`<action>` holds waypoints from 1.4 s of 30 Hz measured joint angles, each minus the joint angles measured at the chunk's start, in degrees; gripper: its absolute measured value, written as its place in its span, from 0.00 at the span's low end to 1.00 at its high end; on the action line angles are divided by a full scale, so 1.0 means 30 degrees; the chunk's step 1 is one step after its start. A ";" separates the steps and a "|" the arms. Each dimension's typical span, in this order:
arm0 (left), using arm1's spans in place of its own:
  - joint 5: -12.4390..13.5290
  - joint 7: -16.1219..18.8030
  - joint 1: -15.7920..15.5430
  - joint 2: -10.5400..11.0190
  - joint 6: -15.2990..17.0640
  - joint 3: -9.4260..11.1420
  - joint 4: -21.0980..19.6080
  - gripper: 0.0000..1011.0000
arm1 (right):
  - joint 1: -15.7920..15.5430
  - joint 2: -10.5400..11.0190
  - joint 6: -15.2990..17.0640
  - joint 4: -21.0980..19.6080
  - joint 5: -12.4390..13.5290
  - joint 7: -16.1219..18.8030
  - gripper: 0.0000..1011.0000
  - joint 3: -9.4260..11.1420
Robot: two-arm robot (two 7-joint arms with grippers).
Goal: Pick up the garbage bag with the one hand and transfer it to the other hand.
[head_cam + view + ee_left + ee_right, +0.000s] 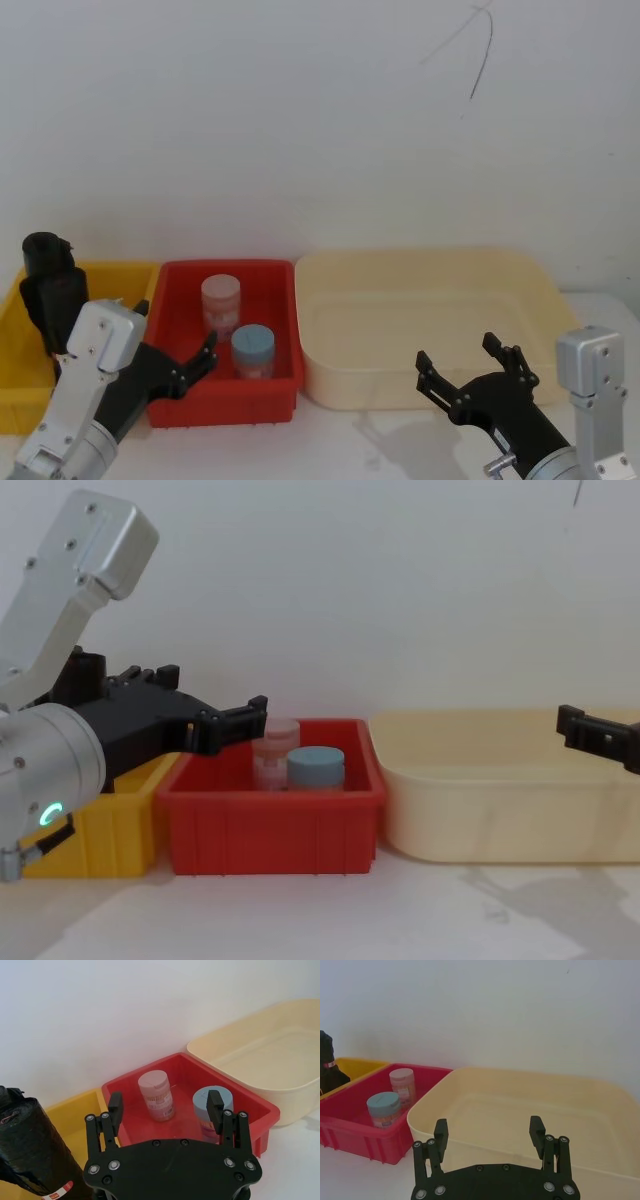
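I counted three bins in a row against the white wall: a yellow bin (pixel 14 405) on the left, a red bin (pixel 272 272) in the middle and a cream tub (pixel 420 262) on the right. There was one garbage bag (pixel 55 300), two jars and two grippers.

The garbage bag stood in the yellow bin, towards its front. It was a black roll resting on one end with its long axis roughly upright, and it rose well above the bin's rim. In the left wrist view a small red-and-white label (pixel 59 1191) sat near one end of the roll. I could not read any writing on it.

The left gripper (pixel 185 365) hung just beside the bag, over the edge where the yellow and red bins met. Its fingers were spread wide and held nothing, and they pointed across the red bin towards the jars. The bag was not between them. A green light (pixel 48 813) glowed on that arm in the chest view.

Both jars stood upright in the red bin. The pink-lidded jar (pixel 221 298) was nearer the wall and the blue-lidded jar (pixel 253 350) just in front of it, close together. Each carried a pale printed band, but the print was too small for me to make out.

The right gripper (pixel 457 352) hovered at the near wall of the cream tub, fingers wide apart and empty, well apart from the bag.
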 joint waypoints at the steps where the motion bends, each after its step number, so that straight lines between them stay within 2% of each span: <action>1: 0.0000 0.0000 -0.0001 0.0000 0.0000 -0.0001 0.0001 0.99 | -0.0002 0.0000 0.0000 -0.0001 0.0001 0.0000 0.99 -0.0001; 19: -0.0007 -0.0019 0.0014 -0.0003 0.0032 -0.0016 -0.0039 0.99 | -0.0001 0.0000 0.0000 0.0000 0.0000 0.0000 0.99 0.0000; 26: -0.0301 -0.0257 0.0285 0.0219 0.0626 -0.0273 -0.0459 0.99 | -0.0002 0.0001 0.0000 0.0000 0.0000 0.0000 0.99 0.0000; 32: -0.0933 -0.0628 0.0864 0.0807 0.1259 -0.0976 -0.1078 0.99 | -0.0002 0.0001 0.0000 0.0000 0.0001 -0.0001 0.99 -0.0001; 42: -0.2406 -0.1278 0.1789 0.1801 0.2239 -0.2716 -0.1741 0.99 | -0.0002 0.0001 0.0000 0.0000 0.0000 0.0000 0.99 0.0000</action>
